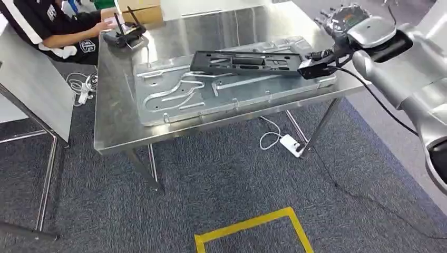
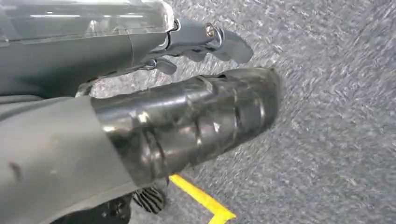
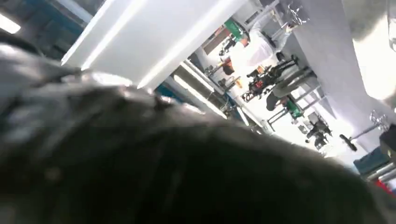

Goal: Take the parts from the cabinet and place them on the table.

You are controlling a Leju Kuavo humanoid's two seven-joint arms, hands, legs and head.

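Over on the far left of my head view, a person (image 1: 50,23) in a dark top with white stripes sits at the corner of the steel table (image 1: 113,129), one hand reaching toward a black controller with antennas (image 1: 125,35) that sits on the tabletop. A cardboard box is just behind that corner. Below the table's left edge a tangle of white cable (image 1: 81,87) lies on the grey carpet. Moving right, the big silver stamped metal panel (image 1: 211,89) lies flat across the middle of the table, and the long black plastic part (image 1: 248,62) rests on top of it, toward its far side, running lengthwise. Under the table there's a white power strip (image 1: 291,143) on the floor with its cord looping, and nearer to me a yellow tape outline (image 1: 253,226) on the carpet. On the right, my right hand (image 1: 345,20) is raised above the table's far right corner, past the right end of the black part and not touching it; the fingers look spread and I see nothing in them. The right wrist view is mostly a dark blur, so no help there. My left hand (image 2: 201,42) shows in the left wrist view over the carpet, hanging low, fingers loosely extended with nothing between them, a bit of yellow tape on the floor close by.
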